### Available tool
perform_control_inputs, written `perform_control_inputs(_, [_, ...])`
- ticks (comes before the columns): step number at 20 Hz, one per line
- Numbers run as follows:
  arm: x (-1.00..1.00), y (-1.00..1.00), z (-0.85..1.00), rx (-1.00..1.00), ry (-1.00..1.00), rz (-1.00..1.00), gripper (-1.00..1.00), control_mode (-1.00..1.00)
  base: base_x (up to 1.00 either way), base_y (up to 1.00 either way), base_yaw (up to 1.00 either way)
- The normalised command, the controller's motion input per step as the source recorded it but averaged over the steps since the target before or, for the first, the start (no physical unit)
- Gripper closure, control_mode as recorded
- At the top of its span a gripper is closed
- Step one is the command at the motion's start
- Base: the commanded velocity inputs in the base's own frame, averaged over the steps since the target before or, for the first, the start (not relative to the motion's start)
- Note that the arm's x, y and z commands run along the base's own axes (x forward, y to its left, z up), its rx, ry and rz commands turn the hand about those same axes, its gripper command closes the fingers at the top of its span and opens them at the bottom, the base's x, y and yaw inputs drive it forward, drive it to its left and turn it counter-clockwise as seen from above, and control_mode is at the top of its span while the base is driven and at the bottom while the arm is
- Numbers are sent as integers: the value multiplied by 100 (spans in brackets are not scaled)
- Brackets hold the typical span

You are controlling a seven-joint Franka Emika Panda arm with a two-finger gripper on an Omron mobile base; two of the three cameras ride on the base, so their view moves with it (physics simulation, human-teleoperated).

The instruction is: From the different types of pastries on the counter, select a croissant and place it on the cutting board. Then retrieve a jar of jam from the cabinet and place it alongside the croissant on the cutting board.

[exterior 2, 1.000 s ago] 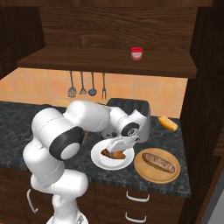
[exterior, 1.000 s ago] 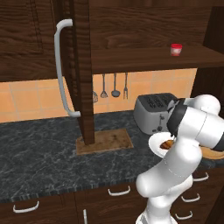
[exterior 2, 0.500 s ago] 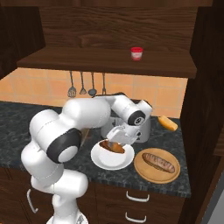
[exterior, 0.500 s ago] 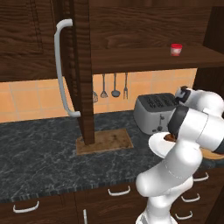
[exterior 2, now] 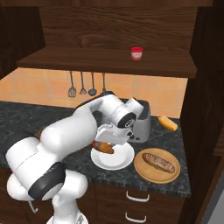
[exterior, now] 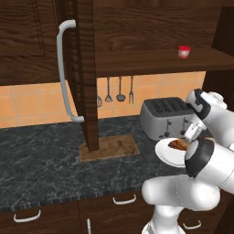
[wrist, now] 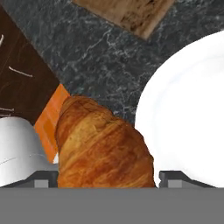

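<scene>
Cabinet [exterior: 84, 68] door is standing open at my far left, with the cutting board [exterior: 109, 147] lying bare on the counter [exterior: 41, 160] just below it and the jam jar [exterior: 183, 51] sitting up on the shelf. Moving right, I am seeing my gripper [exterior 2: 106, 142] clenching the croissant [wrist: 100, 142] between its fingers, hanging above the white plate [exterior 2: 118, 161] in front of the toaster [exterior: 164, 118]. Farther right, a long loaf [exterior 2: 161, 162] is resting on a round wooden disc [exterior 2: 151, 171].
</scene>
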Motion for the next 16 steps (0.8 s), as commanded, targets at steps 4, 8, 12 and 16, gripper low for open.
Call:
perform_control_inputs(4, [-19, 96, 40, -15, -9, -37, 100, -100, 0, 0, 0])
perform_control_inputs(8, [-4, 100, 12, -17, -4, -38, 100, -100, 0, 0, 0])
perform_control_inputs(12, [0, 100, 1, -17, -3, -45, 100, -100, 0, 0, 0])
perform_control_inputs(16, [42, 82, 1, -15, -1, -40, 100, -100, 0, 0, 0])
